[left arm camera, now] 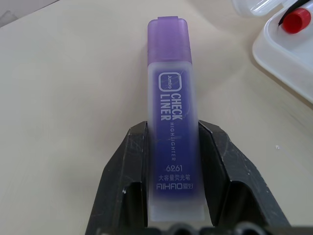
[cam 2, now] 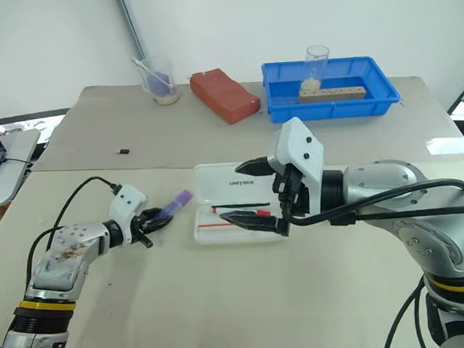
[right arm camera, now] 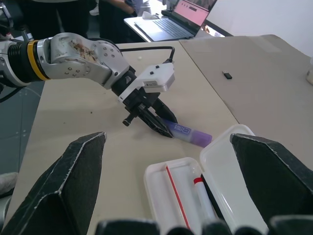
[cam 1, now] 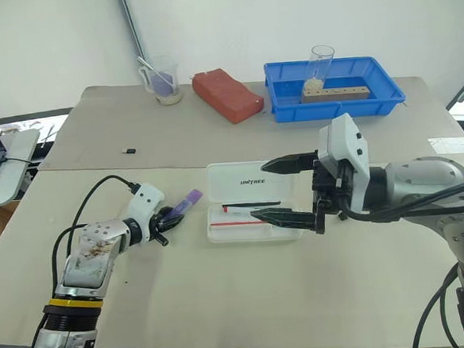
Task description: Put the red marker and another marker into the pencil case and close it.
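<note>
Black fingers of the left gripper [left arm camera: 173, 161] clench the purple highlighter [left arm camera: 172, 105] on the table [cam 1: 224, 294], next needing lifting into the open pencil case [cam 1: 244, 177] holding the red marker [right arm camera: 200, 196], beside the released right gripper [cam 1: 285, 190].

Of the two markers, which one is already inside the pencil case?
The white-barrelled red-capped marker lies in the open translucent white plastic case; the chunky purple highlighter is outside, between the left tool's fingers.

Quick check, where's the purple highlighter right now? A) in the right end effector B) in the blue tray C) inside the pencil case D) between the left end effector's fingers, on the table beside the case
D: the left wrist view shows the purple highlighter clamped between the left end effector fingers, outside the open pencil case.
</note>
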`<state>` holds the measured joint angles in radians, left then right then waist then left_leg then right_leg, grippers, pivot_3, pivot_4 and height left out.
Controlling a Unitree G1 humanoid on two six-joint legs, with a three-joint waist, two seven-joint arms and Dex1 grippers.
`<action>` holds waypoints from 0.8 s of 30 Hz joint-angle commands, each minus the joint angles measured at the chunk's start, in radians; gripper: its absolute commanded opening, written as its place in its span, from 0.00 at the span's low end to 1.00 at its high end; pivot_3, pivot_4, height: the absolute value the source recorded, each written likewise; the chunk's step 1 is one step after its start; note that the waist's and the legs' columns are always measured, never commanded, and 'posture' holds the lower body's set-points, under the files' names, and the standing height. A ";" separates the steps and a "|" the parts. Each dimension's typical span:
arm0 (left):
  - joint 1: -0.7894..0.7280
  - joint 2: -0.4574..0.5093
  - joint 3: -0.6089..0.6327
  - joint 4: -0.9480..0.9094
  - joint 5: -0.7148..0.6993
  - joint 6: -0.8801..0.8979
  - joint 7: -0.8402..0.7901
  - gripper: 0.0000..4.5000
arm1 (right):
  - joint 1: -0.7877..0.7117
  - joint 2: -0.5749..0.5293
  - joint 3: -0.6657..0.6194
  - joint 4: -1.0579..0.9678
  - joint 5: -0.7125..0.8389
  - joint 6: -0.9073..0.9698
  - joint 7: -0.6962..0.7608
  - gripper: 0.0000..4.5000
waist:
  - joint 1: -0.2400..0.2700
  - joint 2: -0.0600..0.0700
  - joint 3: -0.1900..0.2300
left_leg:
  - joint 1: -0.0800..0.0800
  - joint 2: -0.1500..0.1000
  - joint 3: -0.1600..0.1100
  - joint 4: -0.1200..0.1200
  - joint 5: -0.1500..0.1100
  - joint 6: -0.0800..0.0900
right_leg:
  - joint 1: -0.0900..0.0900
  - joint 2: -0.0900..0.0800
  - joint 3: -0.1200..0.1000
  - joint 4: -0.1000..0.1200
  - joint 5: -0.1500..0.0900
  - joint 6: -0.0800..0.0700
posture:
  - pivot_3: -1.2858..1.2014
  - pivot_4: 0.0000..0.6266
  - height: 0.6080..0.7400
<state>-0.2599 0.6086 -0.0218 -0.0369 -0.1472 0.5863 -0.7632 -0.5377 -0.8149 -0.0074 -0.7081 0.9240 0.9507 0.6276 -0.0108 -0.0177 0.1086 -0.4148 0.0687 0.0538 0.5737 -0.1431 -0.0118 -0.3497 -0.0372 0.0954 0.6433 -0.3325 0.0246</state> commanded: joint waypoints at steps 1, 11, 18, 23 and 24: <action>-0.009 0.031 0.018 0.011 -0.002 -0.009 -0.004 0.21 | -0.018 0.000 -0.008 -0.014 -0.004 0.006 -0.020 1.00 | -0.001 0.000 0.000 | 0.000 0.000 0.000 0.000 0.000 0.000 | 0.000 0.000 0.000 0.000 0.000 0.000 | 0.52 0.24 1.00; -0.182 0.219 0.054 -0.102 -0.155 -0.031 -0.288 0.21 | 0.067 -0.063 -0.089 -0.023 0.010 0.030 -0.050 1.00 | 0.000 -0.001 0.000 | -0.001 0.000 0.001 -0.001 0.000 0.000 | -0.001 -0.001 -0.001 -0.002 0.000 0.000 | 0.52 0.24 1.00; -0.220 0.324 -0.079 -0.211 -0.173 -0.091 -0.508 0.21 | 0.171 -0.096 -0.128 -0.044 -0.003 0.011 -0.047 1.00 | -0.004 0.000 0.000 | 0.000 0.000 0.004 -0.002 0.000 0.001 | -0.001 -0.001 0.000 -0.001 -0.001 -0.001 | 0.52 0.24 1.00; -0.290 0.194 -0.209 -0.153 -0.078 -0.216 -0.462 0.21 | 0.263 -0.112 -0.150 -0.051 -0.046 -0.020 -0.034 1.00 | 0.009 0.000 0.000 | -0.001 -0.001 0.004 0.000 0.000 0.001 | 0.000 -0.002 0.000 -0.002 -0.001 -0.001 | 0.52 0.24 1.00; -0.300 0.164 -0.232 -0.139 -0.062 -0.236 -0.453 0.21 | 0.287 -0.118 -0.156 -0.055 -0.056 -0.026 -0.027 1.00 | 0.014 0.000 0.000 | -0.001 -0.001 0.004 0.000 0.000 0.001 | 0.000 -0.002 0.000 -0.002 -0.001 -0.001 | 0.52 0.24 1.00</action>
<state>-0.5357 0.7948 -0.2256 -0.1814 -0.2356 0.3977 -1.2349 -0.2664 -0.9166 -0.1210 -0.7382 0.8846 0.9577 0.5905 0.0032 -0.0182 0.1087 -0.4162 0.0677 0.0573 0.5749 -0.1435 -0.0112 -0.3495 -0.0391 0.0952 0.6411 -0.3337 0.0244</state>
